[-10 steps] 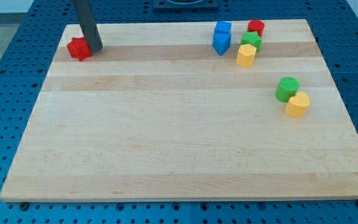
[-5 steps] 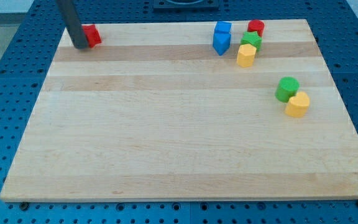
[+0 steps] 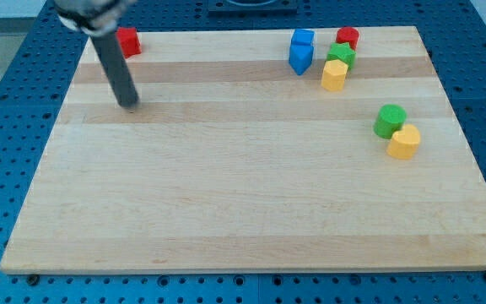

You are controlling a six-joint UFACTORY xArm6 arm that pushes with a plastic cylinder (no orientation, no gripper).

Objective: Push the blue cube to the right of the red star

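The task looks barely begun: the tip (image 3: 129,105), a bare rod with no jaws to open or hold anything, rests on the tabletop (image 3: 243,194) just below the red star (image 3: 126,40); the blue cube (image 3: 303,39) sits untouched well off to the tip's right.

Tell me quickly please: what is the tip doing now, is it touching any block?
My tip: touches nothing, rests on the bare board below the red star; no gripper to open or close.
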